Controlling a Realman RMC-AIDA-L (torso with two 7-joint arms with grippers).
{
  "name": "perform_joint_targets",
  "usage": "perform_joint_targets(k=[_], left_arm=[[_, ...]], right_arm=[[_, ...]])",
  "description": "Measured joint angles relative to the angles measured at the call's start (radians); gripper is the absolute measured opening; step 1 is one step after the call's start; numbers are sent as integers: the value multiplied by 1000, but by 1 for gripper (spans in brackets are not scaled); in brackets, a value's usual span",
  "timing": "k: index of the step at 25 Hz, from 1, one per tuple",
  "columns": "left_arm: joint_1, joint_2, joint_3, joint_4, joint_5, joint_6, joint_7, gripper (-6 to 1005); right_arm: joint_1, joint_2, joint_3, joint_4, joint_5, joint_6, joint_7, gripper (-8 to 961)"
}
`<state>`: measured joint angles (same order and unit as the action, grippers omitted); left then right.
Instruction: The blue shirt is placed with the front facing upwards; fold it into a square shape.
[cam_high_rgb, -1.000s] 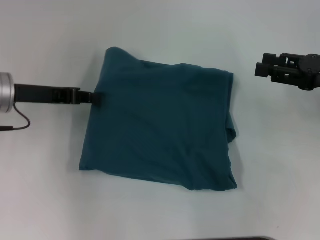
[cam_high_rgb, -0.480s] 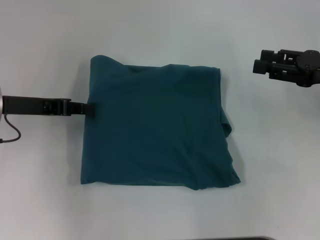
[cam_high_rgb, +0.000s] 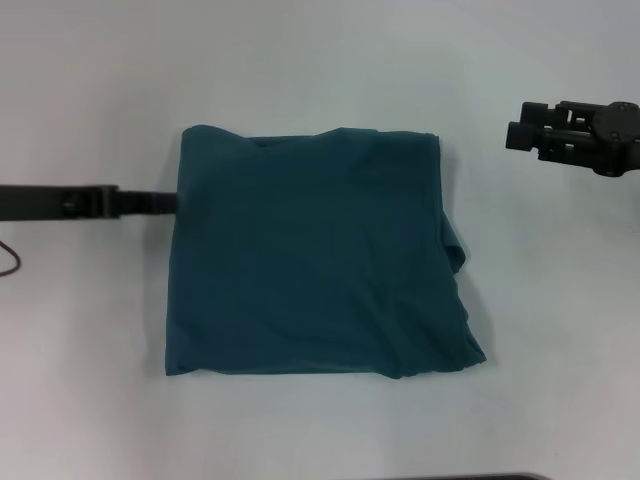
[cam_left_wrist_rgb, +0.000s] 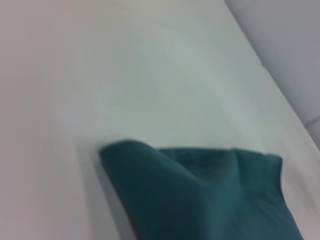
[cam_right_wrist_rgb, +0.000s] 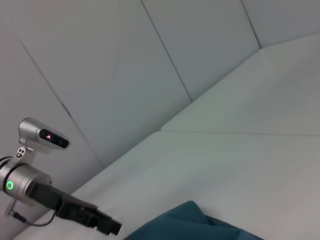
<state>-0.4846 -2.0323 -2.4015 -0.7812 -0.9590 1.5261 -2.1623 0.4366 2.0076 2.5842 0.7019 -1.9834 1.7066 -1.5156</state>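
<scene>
The blue shirt (cam_high_rgb: 315, 260) lies flat on the white table as a rough square, plain teal side up, with no lettering or collar showing. Its right edge is wrinkled and bulges out. My left gripper (cam_high_rgb: 172, 202) reaches in low from the left, and its tip is at the shirt's left edge near the far corner. The right wrist view shows that left gripper (cam_right_wrist_rgb: 115, 228) beside the shirt (cam_right_wrist_rgb: 200, 226). The left wrist view shows the table, grey wall and the shirt (cam_left_wrist_rgb: 200, 200), one corner slightly raised. My right gripper (cam_high_rgb: 515, 135) hovers off to the far right, away from the cloth.
The white table (cam_high_rgb: 320, 60) surrounds the shirt on all sides. A dark strip (cam_high_rgb: 470, 477) marks the table's near edge. Grey wall panels (cam_right_wrist_rgb: 150, 60) stand behind the table.
The left arm dragged the shirt leftward and squared it up, then drew back left so its silver wrist left the view. The far left corner has settled flatter. The right arm barely moved.
</scene>
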Motion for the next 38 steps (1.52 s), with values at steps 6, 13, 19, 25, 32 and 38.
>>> perform_joint_targets(k=[6, 13, 19, 25, 32, 38], left_arm=[[47, -11, -88, -74, -35, 88, 26, 470], [83, -36, -115, -85, -84, 197, 90, 723], [90, -53, -117, -80, -84, 222, 125, 815], [88, -63, -101, -62, -77, 263, 159, 891], [74, -69, -98, 24, -77, 253, 215, 889], [64, -90, -44, 66, -73, 174, 257, 888]], right_arm=[[-13, -20, -39, 7, -19, 40, 85, 609], [2, -22, -49, 45, -175, 103, 257, 612], [-4, -23, -43, 50, -180, 112, 287, 611], [-4, -19, -79, 39, -215, 116, 295, 610], [6, -15, -95, -22, -265, 117, 309, 608], [16, -7, -102, -70, -281, 81, 317, 607]])
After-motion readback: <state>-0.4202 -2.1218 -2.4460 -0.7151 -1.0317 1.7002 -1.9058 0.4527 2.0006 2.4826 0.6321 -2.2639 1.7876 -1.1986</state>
